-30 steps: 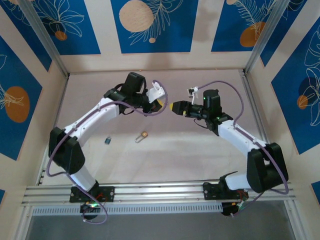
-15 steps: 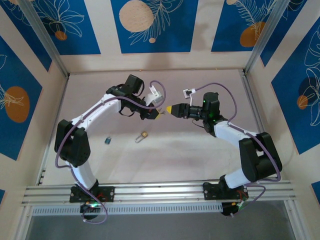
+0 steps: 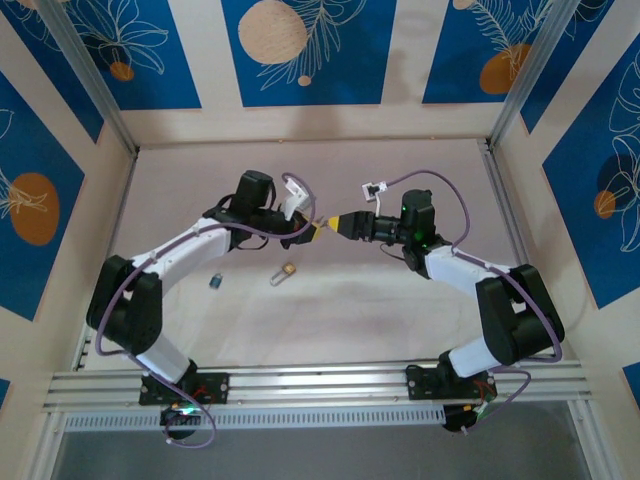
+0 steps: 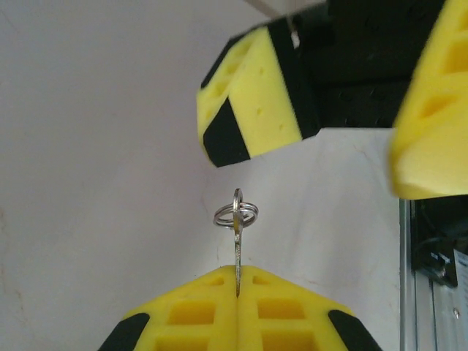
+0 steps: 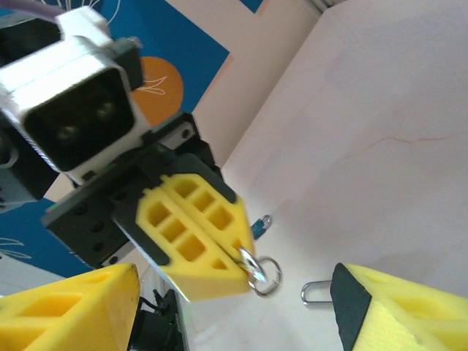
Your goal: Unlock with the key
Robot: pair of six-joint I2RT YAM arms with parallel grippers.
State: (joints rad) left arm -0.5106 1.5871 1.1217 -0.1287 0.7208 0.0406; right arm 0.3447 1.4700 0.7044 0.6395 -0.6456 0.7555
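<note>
A tiny dark blue padlock lies on the table left of the small brass padlock. In the right wrist view the blue padlock lies beyond the left fingers, and the brass padlock's silver shackle shows low down. My left gripper hangs above the table, shut on the key, a thin silvery metal tab with a split ring, seen edge-on and sticking out of the tips. My right gripper faces it tip to tip, open wide, its fingers on either side of the ringed tab.
The table is a pale sheet boxed in by walls with blue leaf panels. Aluminium posts stand at the back corners and a rail runs along the near edge. A white connector on a purple cable hangs near the right wrist.
Both arms have drawn together over the middle. The left gripper came down and toward the right one, and the right gripper reached left until its open fingers flank the ringed tab.
</note>
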